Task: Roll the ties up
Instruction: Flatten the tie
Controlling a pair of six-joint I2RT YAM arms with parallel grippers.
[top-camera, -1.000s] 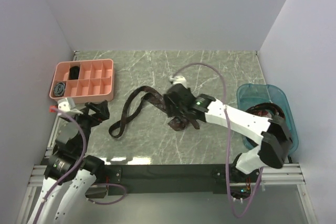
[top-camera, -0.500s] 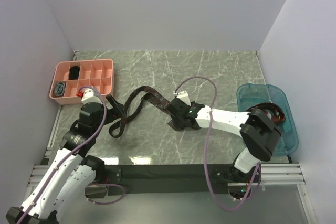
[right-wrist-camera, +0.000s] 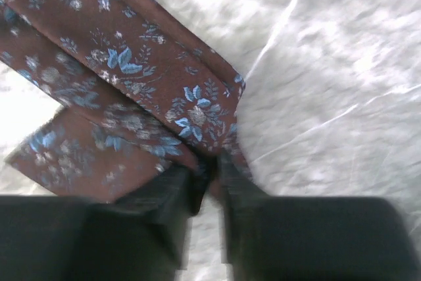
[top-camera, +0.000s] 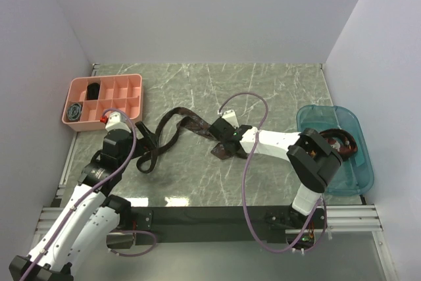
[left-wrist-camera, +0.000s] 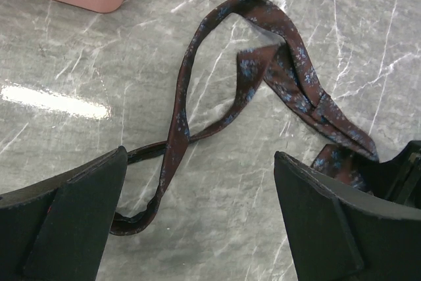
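Loosely looped maroon floral tie (right-wrist-camera: 131, 64) on veined marble table (top-camera: 263, 90).

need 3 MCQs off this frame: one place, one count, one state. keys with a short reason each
1. The pink tray sits at: A the table's centre, B the right edge, C the far-left corner.
2. Rolled ties inside it: A none, B two, C five.
3. The left tool is: A wide open over the maroon tie, B shut on the tray, C shut on a cable.

Key: 1 C, the top view shows it far left by the wall. 2 B, one black, one grey-blue. 3 A, its fingers stand far apart with the tie's narrow strip below.
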